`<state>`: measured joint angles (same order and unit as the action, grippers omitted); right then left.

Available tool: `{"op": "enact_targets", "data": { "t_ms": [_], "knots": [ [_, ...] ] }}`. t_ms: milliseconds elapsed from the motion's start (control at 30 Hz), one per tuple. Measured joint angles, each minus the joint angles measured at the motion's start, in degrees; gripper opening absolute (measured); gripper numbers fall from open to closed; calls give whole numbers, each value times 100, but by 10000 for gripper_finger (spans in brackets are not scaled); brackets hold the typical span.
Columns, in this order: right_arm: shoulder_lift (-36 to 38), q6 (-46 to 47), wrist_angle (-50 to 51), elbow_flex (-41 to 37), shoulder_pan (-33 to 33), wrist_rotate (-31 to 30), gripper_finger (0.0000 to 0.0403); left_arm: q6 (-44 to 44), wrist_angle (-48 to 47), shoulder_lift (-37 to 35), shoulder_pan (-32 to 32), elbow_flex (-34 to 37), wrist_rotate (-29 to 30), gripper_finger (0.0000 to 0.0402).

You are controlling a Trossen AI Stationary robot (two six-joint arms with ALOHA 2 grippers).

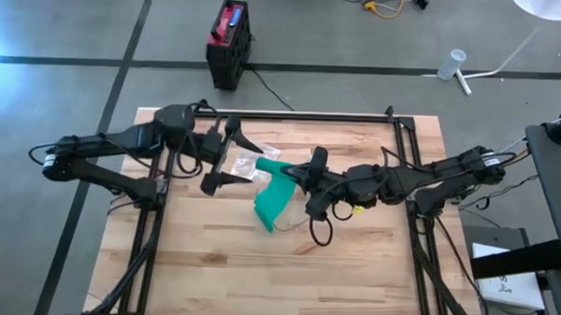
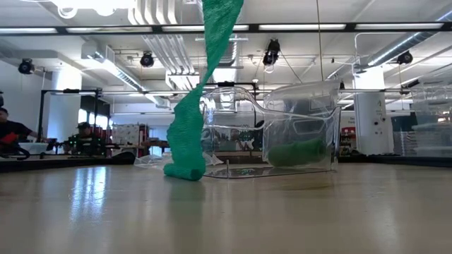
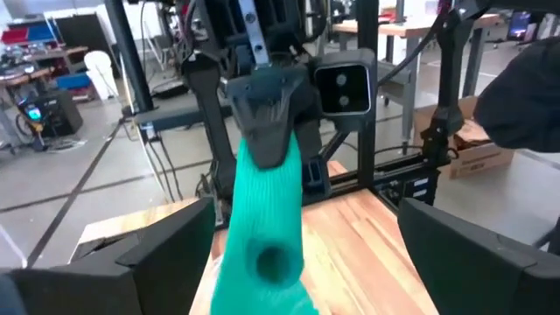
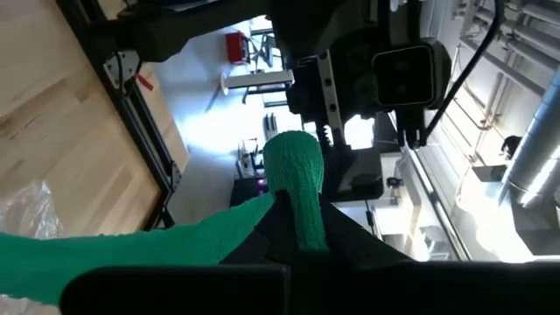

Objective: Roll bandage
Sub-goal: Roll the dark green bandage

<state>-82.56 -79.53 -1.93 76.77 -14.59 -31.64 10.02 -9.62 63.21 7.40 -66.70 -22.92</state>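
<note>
Overhead, you see the left gripper (image 1: 226,157) spread wide with nothing in it, over the clear plastic bag (image 1: 243,162), while the right gripper (image 1: 308,168) is clamped on the green bandage (image 1: 277,199), which hangs to the table (image 1: 352,263). Low down, a clear container holds a green lump (image 2: 296,152); the bandage's end (image 2: 185,169) touches wood.

Bandage (image 1: 277,197) hangs between grippers — over table (image 1: 352,263).

One green bandage (image 1: 277,199), one clear plastic bag (image 1: 241,162), two claws — left (image 1: 226,157), right (image 1: 311,190).
</note>
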Motion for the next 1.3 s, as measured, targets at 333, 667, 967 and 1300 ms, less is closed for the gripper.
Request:
{"op": "enact_targets", "data": {
  "t_ms": [333, 667, 967, 1300],
  "knots": [
    [4, -24, 1, 0, 0, 14, 9, 2, 339, 374, 21, 7, -30, 352],
    [4, -19, 1, 0, 0, 55, 9, -20, 424, 583, 258, 7, -4, 296],
    [7, -2, 7, 0, 2, 0, 9, -2, 404, 524, 260, 7, -15, 128],
    [4, 262, 23, -13, 7, 31, 16, 44, 135, 276, 254, 9, 94, 30]
  ]
}}
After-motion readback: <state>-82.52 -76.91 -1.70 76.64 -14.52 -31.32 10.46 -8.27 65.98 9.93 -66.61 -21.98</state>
